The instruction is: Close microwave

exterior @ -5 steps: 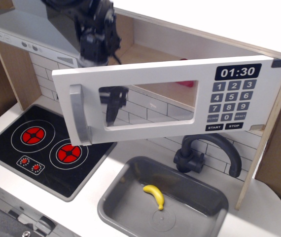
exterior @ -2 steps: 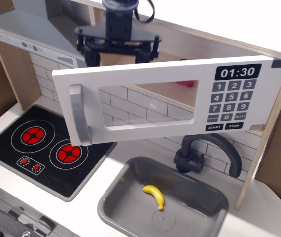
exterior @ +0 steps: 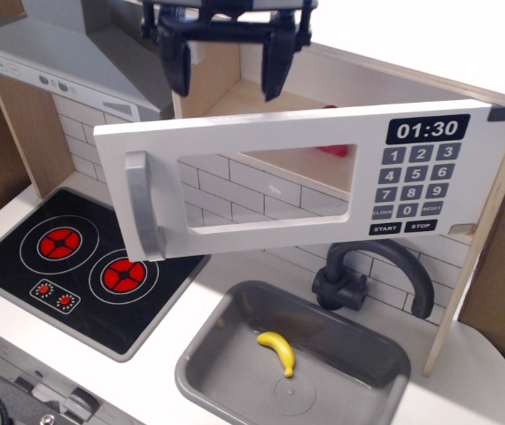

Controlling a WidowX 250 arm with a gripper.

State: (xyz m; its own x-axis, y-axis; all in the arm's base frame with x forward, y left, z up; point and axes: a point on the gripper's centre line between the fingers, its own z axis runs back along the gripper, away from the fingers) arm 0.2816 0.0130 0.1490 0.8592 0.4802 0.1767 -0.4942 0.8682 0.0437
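Observation:
The toy microwave's wide light-grey door [exterior: 270, 177] stands swung open toward me, hinged at the right. It has a clear window, a vertical grey handle [exterior: 142, 205] at its left end, a black 01:30 display and a grey keypad [exterior: 409, 190]. The wooden cavity [exterior: 235, 84] shows behind and above the door, with a small red thing [exterior: 332, 149] inside. My black gripper [exterior: 227, 88] hangs above the door's top edge, in front of the cavity. Its two fingers [exterior: 275, 66] are spread wide apart and hold nothing. It does not touch the door.
A grey slanted range hood [exterior: 58, 57] is at upper left. A black stove with red burners [exterior: 84, 261] lies below it. A grey sink [exterior: 235, 372] holds a yellow banana [exterior: 279, 350], with a dark faucet [exterior: 368, 274] behind. A wooden side panel [exterior: 478, 257] stands at right.
The gripper rose from behind the door's window to above the door's top edge, turned to face me, and now shows its fingers wide apart. The door has not moved.

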